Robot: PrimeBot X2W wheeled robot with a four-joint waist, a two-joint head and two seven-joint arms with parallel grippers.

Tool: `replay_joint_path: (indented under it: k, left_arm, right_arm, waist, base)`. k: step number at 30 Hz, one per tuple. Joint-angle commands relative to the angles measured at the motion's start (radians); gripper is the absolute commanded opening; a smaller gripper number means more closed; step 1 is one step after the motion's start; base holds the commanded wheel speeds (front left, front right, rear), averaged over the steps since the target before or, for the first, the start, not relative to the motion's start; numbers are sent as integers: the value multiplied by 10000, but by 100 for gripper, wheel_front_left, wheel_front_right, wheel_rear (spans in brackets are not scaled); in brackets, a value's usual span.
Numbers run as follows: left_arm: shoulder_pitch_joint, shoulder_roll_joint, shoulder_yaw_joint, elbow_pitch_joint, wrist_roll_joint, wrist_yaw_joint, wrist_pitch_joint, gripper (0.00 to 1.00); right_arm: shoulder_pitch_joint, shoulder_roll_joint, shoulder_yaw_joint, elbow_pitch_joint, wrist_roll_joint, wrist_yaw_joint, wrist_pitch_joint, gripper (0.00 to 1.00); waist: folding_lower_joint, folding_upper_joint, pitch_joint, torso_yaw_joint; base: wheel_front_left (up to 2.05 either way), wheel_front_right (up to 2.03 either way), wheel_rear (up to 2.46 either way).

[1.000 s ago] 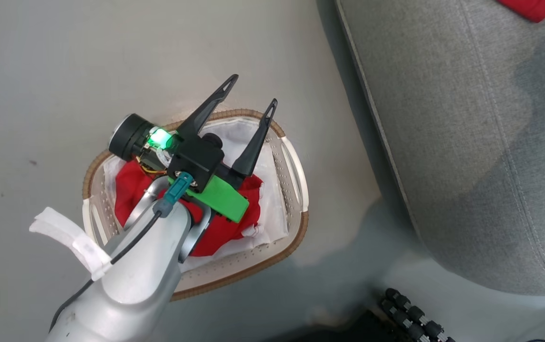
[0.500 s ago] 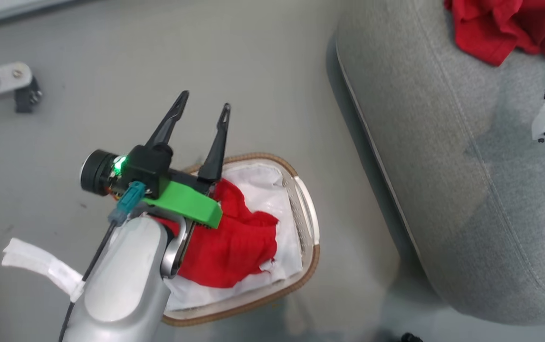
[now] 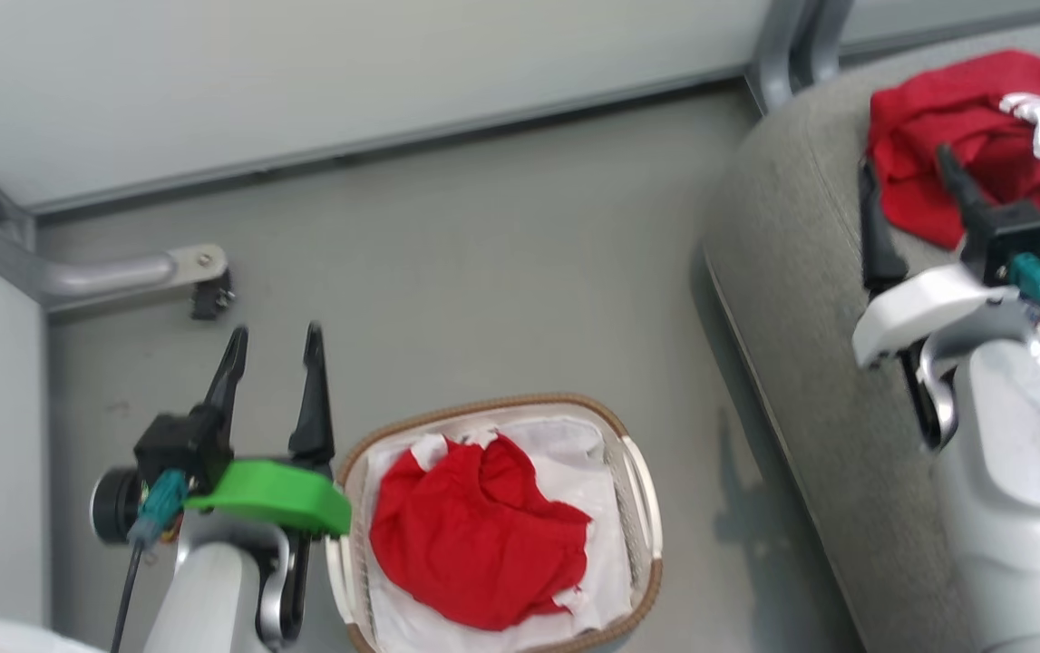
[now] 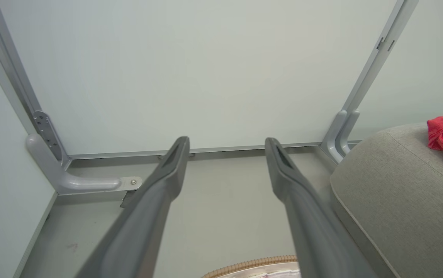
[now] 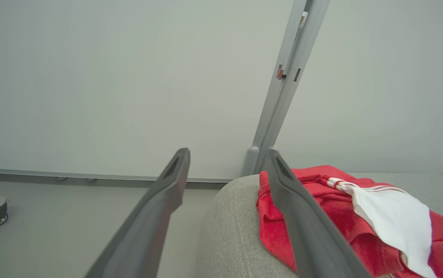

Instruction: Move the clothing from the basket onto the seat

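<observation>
Red, soft and likely light, one shirt [image 3: 479,544] lies crumpled in the basket [image 3: 639,472], the other shirt [image 3: 937,145] on the seat [image 3: 801,299]; left gripper [image 3: 275,331] and right gripper [image 3: 903,163] gape empty, so pinch a raised middle fold.

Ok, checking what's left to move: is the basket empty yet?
Not empty. A crumpled red shirt lies on the white liner inside the basket; a second red shirt lies on the seat.

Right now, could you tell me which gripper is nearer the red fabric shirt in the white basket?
Left. The left gripper is just left of the shirt; the right gripper is over the grey seat.
</observation>
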Motion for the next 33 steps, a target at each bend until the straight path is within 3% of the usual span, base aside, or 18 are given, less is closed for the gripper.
replay_joint_path:
  k: [1,7,15,25,33]
  left_arm:
    - [389,-11,132,-4,7,70,7,100]
    - [1476,-57,508,-147,-196,140,7,100]
    - [2223,-49,-130,-231,-416,293,8,100]
    - [2427,-51,-187,-338,-590,463,8,100]
    - [2382,-51,-96,-301,-539,449,9,100]
  right_arm:
    - [413,21,29,-82,242,-14,-20,100]
    - [1775,366,262,-448,1018,-14,-20,100]
    - [3287,398,1052,-1029,2026,-14,-20,100]
    - [4693,408,1052,-1750,2107,-14,-20,100]
    - [4793,409,1234,-1809,2251,-14,-20,100]
  waist:
    - [1,0,-1174,945]
    - [1,0,-1711,1384]
    - [1,0,-2088,1695]
    - [1,0,-2357,1702]
    - [1,0,-2391,1542]
  base:
    - [0,0,0]
    - [0,0,0]
    - [0,0,0]
    - [0,0,0]
    - [0,0,0]
